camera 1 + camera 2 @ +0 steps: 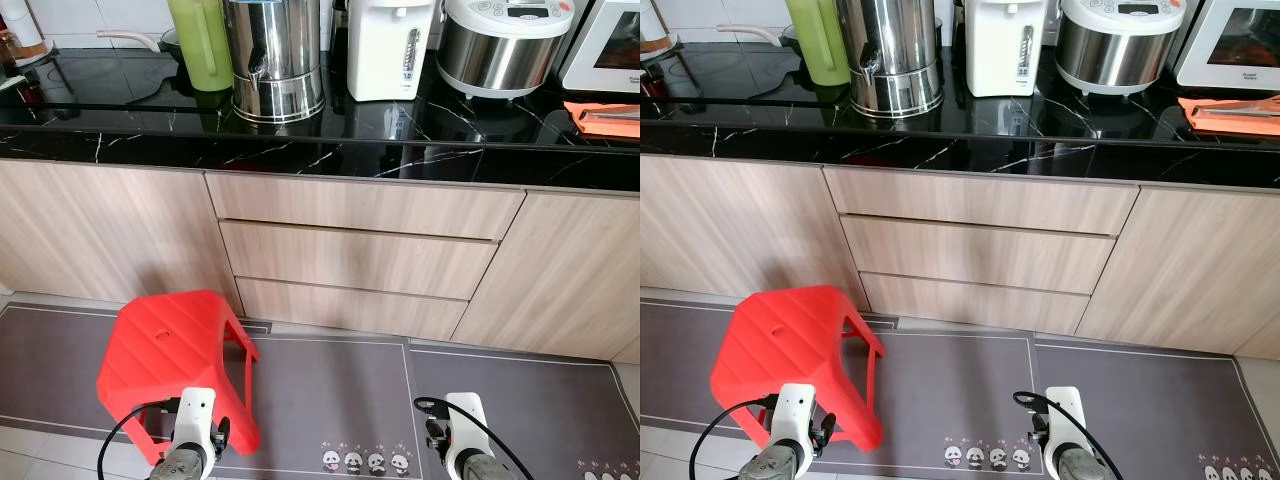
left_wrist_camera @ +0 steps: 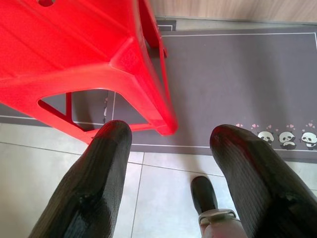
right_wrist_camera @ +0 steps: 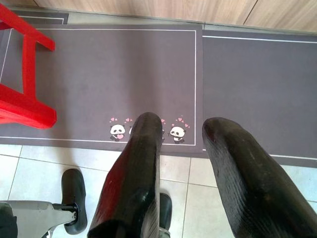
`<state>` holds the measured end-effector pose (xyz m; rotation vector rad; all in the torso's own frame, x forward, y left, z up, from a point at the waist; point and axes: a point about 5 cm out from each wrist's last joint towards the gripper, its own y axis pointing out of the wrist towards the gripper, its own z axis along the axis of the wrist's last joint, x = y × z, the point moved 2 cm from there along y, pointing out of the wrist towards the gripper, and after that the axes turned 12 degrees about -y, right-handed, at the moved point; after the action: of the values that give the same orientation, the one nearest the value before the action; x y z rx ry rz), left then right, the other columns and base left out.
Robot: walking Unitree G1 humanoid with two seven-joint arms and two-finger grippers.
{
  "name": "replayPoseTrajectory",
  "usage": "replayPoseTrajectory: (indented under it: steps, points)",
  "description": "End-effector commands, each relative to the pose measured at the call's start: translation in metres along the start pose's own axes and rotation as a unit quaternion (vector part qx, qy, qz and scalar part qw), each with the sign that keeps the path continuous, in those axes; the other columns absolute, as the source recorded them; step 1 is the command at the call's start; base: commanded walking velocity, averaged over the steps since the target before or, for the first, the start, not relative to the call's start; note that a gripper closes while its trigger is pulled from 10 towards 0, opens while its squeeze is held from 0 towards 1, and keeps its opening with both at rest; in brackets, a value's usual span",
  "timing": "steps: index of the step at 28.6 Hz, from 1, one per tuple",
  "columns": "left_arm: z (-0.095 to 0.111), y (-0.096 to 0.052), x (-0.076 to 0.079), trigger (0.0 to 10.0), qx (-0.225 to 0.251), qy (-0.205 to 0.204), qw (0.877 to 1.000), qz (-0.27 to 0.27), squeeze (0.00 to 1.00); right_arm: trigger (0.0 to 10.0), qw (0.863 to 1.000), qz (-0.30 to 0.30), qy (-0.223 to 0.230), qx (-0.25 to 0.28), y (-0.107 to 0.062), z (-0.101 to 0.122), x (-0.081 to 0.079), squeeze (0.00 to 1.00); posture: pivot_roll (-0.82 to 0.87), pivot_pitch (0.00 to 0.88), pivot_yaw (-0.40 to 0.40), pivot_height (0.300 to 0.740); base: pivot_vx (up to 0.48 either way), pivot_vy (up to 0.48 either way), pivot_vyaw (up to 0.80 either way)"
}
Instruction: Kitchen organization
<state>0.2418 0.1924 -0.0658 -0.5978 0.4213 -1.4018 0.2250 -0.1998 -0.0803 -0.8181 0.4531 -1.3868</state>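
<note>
We're standing in front of the black counter (image 1: pixel 300 150), both arms hanging low at the bottom edge of the head views. Left gripper (image 2: pixel 168 148): jaws wide, nothing btwn them, pointing down at tile and the mat (image 1: pixel 330 400). Right gripper (image 3: pixel 181 134): jaws apart too, a bit narrower, empty, over the mat's panda print (image 3: pixel 119 130).

No single item is named by the task, so we judge the likely targets to be the counter things, top of frame: green jug (image 1: pixel 202 40) upper left, steel urn (image 1: pixel 272 55) beside it, white hot-water pot (image 1: pixel 388 45) centre, rice cooker (image 1: pixel 500 42) upper right, orange cloth (image 1: pixel 605 118) far right. All sit well above and ahead of both grippers. Jug and urn stand upright, long axis vertical. Left arm's nearer those two; right arm's nearer cooker and cloth.

Red stool (image 1: pixel 175 355) lower left, upright, right by the left gripper. It could get in the way if we step fwd.
</note>
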Motion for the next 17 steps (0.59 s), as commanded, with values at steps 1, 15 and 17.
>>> replayPoseTrajectory:
  steps: [1, 15, 17]
  points:
    - [-0.0269, -0.0105, -0.0347, 10.0, -0.089, -0.010, 0.996, 0.017, 0.00, 10.0, 0.998, 0.035, 0.048, -0.007, 0.0024, 0.0037, -0.0166, 0.00, -0.06, 0.000, 0.096, 0.740, 0.000, 0.000, 0.00]
    - [-0.0269, -0.0105, -0.0347, 10.0, -0.089, -0.010, 0.996, 0.017, 0.00, 10.0, 0.998, 0.035, 0.048, -0.007, 0.0024, 0.0037, -0.0166, 0.00, -0.06, 0.000, 0.096, 0.740, 0.000, 0.000, 0.00]
    - [-0.0269, -0.0105, -0.0347, 10.0, -0.089, -0.010, 0.996, 0.017, 0.00, 10.0, 0.998, 0.035, 0.048, -0.007, 0.0024, 0.0037, -0.0166, 0.00, -0.06, 0.000, 0.096, 0.740, 0.000, 0.000, 0.00]
